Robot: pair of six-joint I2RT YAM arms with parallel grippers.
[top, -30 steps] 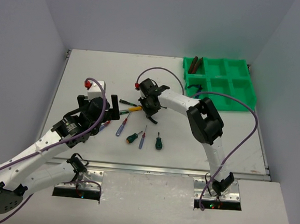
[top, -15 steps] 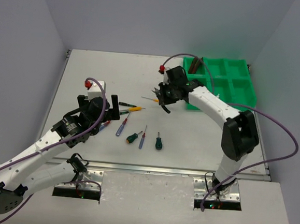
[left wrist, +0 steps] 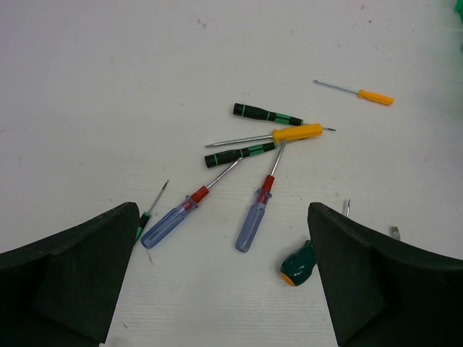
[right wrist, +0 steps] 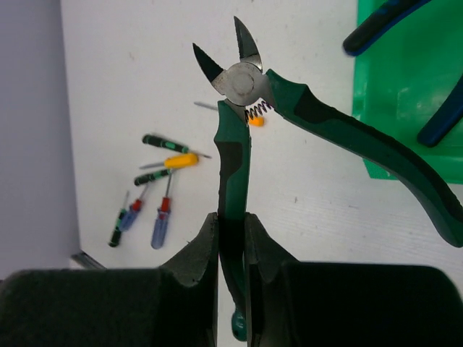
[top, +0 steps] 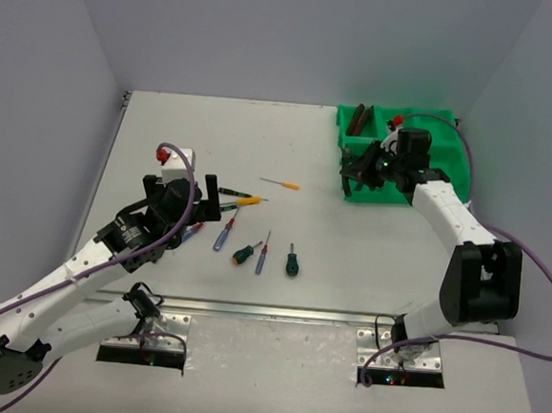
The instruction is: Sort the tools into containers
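Your right gripper [right wrist: 231, 224], pinching the green cutters [right wrist: 242, 87] tight by one handle, has just carried them from the screwdrivers [left wrist: 249, 220] to the edge of the green tray [right wrist: 391, 94], so dropping comes next; your left gripper [left wrist: 224, 267] hangs wide open, empty, above those screwdrivers.

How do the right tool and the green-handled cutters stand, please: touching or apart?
Touching. The right wrist view shows the right tool shut on one handle of the green-handled cutters.

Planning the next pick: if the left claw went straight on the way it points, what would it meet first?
Probably the bare table top beyond the screwdrivers; depth is uncertain.
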